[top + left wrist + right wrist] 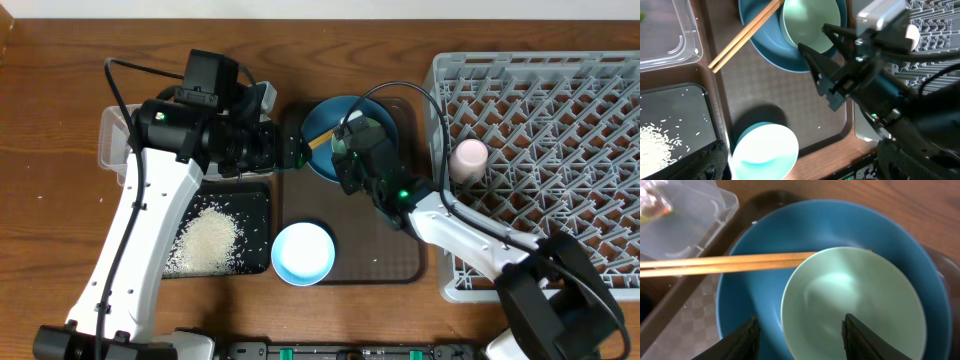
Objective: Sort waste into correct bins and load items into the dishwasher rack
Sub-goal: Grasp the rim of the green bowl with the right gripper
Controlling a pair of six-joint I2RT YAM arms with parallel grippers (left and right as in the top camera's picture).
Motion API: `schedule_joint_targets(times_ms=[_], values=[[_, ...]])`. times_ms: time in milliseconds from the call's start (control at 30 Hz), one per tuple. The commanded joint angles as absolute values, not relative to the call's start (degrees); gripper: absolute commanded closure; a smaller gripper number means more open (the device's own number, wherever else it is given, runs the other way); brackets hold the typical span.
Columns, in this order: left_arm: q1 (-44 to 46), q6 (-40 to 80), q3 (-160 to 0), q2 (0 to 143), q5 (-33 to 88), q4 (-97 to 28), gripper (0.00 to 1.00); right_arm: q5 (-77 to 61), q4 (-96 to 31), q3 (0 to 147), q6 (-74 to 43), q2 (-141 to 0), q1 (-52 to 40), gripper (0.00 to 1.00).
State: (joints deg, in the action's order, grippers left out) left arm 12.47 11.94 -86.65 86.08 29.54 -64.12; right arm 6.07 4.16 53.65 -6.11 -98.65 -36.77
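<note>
Overhead: on the wooden table (pixel 60 100), far right, the grey dishwasher rack (pixel 560 200), with the pink cup (pixel 468 157) among the pegs near its left edge. At centre, the brown serving tray (pixel 400 262), carrying the dark-blue plate (pixel 322 118) at the back and the white bowl (pixel 303 252) at the front-left corner. Across the plate, a pair of chopsticks (pixel 322 140). Left of the serving tray, the black tray (pixel 258 200) with a heap of rice (pixel 205 240). Behind that, the clear tub (pixel 108 150), mostly under the left arm. Left gripper (pixel 292 152) just off the plate's left rim, right gripper (pixel 345 150) over the plate's right half.

Left wrist: left gripper (pixel 800 152) spread wide, holding nothing, above the serving tray and the white bowl. Beyond, the mint-green bowl (pixel 810 20) sitting inside the plate, chopsticks resting on the plate's rim and running out over the serving tray. Right gripper parted at the bowl's near rim; contact impossible to judge.

Right wrist: right gripper (pixel 802 332) moderately open and empty, one finger (pixel 745 340) over the plate, the other over the bowl's inside. Bowl off-centre in the plate, chopstick ends passing behind its rim. Top left, the clear tub, with something colourful inside, too blurred to name.
</note>
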Motion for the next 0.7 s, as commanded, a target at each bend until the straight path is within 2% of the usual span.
schedule_joint_targets(times_ms=[0,367,467,567,667], values=[[12.3,11.4,-86.3,86.1,28.8,-64.2,0.02,6.7,4.5,54.5,-5.0,-100.6,-37.4,0.49],[12.3,11.4,-86.3,86.1,28.8,-64.2,0.02,6.7,4.3,54.5,-5.1,-105.2,-37.5,0.54],[12.3,11.4,-86.3,86.1,28.8,-64.2,0.02,6.7,4.7,54.5,-5.1,-105.1,-37.5,0.68],[12.3,11.4,-86.3,86.1,28.8,-64.2,0.02,6.7,4.5,54.5,-5.1,-105.1,-37.5,0.87],[12.3,11.4,-86.3,86.1,28.8,-64.2,0.02,6.7,4.1,54.5,-5.1,-105.1,-37.5,0.92]])
